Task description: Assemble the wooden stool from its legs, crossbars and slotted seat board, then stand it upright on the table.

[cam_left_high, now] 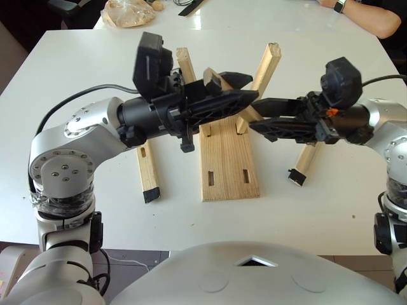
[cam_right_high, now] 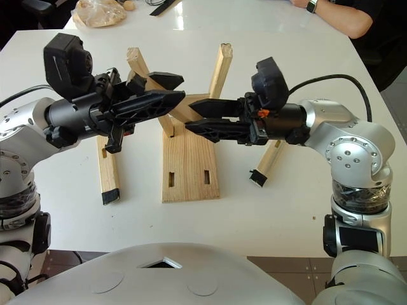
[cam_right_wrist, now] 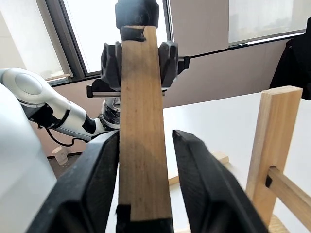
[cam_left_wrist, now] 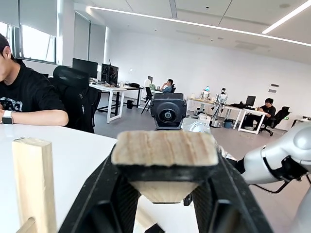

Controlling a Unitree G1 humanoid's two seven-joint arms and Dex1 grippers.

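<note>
Clamping one end of 1 wooden bar: left jaws, bar-width apart. Opening around its other end: right jaws.

Seat board lies flat at the middle of the surface, with the left leg flat just beside it and the right leg slanting at its other side. Above the board's far end the left gripper and right gripper face each other, a wooden bar spanning between them.

Both head cameras look down onto the white rectangular table, sharing the pale slotted wooden seat board. Each wrist camera sits close against a light wooden bar, facing the opposite arm.
</note>
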